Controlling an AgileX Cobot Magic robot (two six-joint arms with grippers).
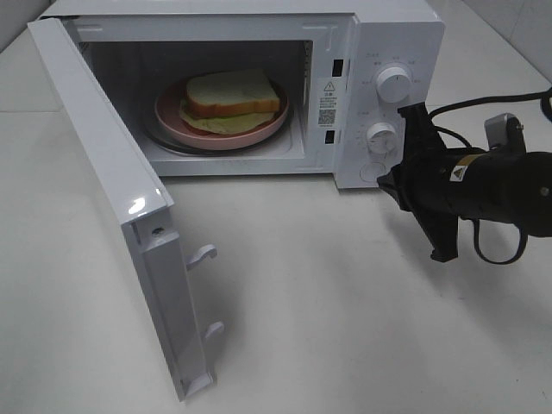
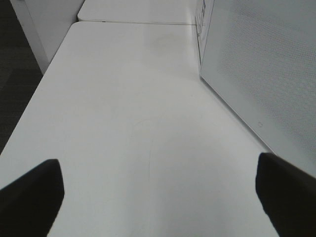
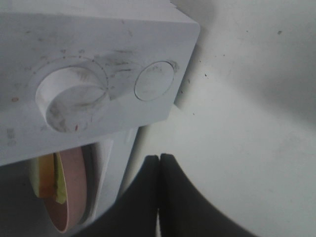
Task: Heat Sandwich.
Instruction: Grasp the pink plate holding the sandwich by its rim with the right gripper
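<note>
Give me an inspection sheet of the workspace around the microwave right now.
Surface: white table.
Job's things: sandwich on pink plate inside microwave; door open.
Clutter: nothing seen.
Grippers: left gripper open, empty, over the table; right gripper shut, empty, by the panel's round button.
Cables: black cable behind the right arm.
Surroundings: dark floor beside the table.

One microwave (image 1: 379, 34) holds one sandwich (image 1: 233, 93) on one pink plate (image 1: 226, 141). Its panel carries two dials (image 1: 394, 84) (image 1: 380, 136) and one button (image 1: 372, 172).
</note>
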